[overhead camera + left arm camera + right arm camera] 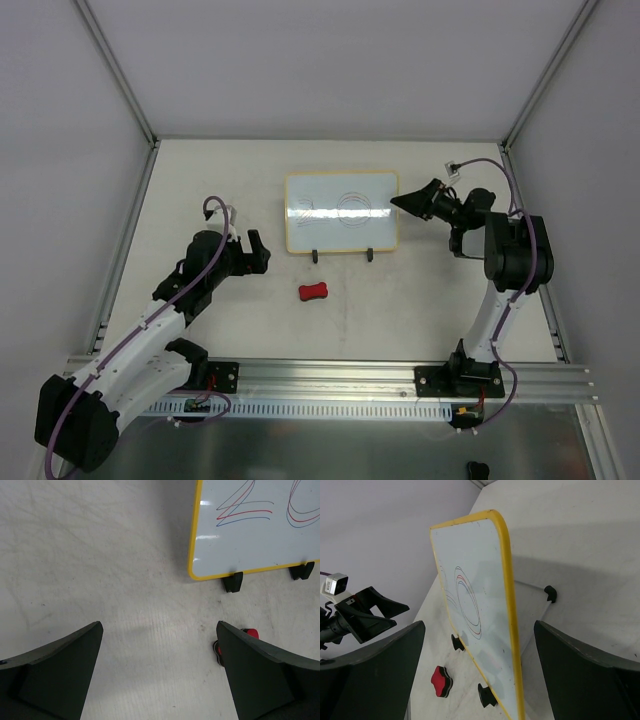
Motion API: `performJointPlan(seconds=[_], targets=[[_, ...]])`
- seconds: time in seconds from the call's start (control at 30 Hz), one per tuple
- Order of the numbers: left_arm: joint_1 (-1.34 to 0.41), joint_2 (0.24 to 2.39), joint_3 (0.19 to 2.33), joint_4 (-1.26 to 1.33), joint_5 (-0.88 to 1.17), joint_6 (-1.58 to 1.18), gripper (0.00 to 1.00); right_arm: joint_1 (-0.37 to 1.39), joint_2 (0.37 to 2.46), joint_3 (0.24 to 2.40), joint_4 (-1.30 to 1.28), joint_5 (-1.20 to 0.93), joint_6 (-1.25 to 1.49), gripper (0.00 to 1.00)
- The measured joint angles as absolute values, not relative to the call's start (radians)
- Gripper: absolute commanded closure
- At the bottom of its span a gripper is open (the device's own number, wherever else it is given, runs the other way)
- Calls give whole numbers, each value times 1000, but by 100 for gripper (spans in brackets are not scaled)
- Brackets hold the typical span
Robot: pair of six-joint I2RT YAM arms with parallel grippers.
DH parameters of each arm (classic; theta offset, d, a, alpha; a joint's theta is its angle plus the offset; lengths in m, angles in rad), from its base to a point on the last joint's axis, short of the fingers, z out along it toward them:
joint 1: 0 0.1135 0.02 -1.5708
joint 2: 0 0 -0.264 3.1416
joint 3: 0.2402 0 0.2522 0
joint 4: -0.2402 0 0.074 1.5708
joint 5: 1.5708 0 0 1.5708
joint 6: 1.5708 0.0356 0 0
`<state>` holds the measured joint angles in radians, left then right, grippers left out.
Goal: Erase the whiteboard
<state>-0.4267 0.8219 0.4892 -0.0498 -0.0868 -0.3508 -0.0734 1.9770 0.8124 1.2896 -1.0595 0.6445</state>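
The whiteboard (340, 212) stands upright on two black feet at the back middle of the table, with a yellow frame and red and blue scribbles on its face. My right gripper (398, 203) is at the board's right edge. In the right wrist view that gripper (479, 625) is open, and the whiteboard (470, 605) edge stands between its fingers without touching either. My left gripper (262, 252) is open and empty over bare table, left of the board. The left wrist view shows the whiteboard (250, 540) corner at upper right.
A small red eraser (313, 292) lies on the table in front of the board, between the arms. It also shows as the red eraser (441, 681) in the right wrist view and in the left wrist view is half hidden behind my left gripper's right finger (260, 680). Grey walls enclose the table.
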Motion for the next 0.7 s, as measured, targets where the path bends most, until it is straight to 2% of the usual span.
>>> performJointPlan(seconds=[0.13, 0.5, 0.63, 0.7], targets=[[-427, 831, 489, -51, -79, -351, 1, -47, 2001, 836, 1292, -1061, 662, 7], [-426, 828, 489, -50, -68, -351, 1, -22, 2048, 842, 1296, -1025, 691, 20], [-426, 841, 491, -46, -33, -350, 1, -22, 2049, 834, 1296, -1005, 692, 29], [-427, 870, 502, -43, 0, -350, 1, -22, 2049, 830, 1297, -998, 692, 31]])
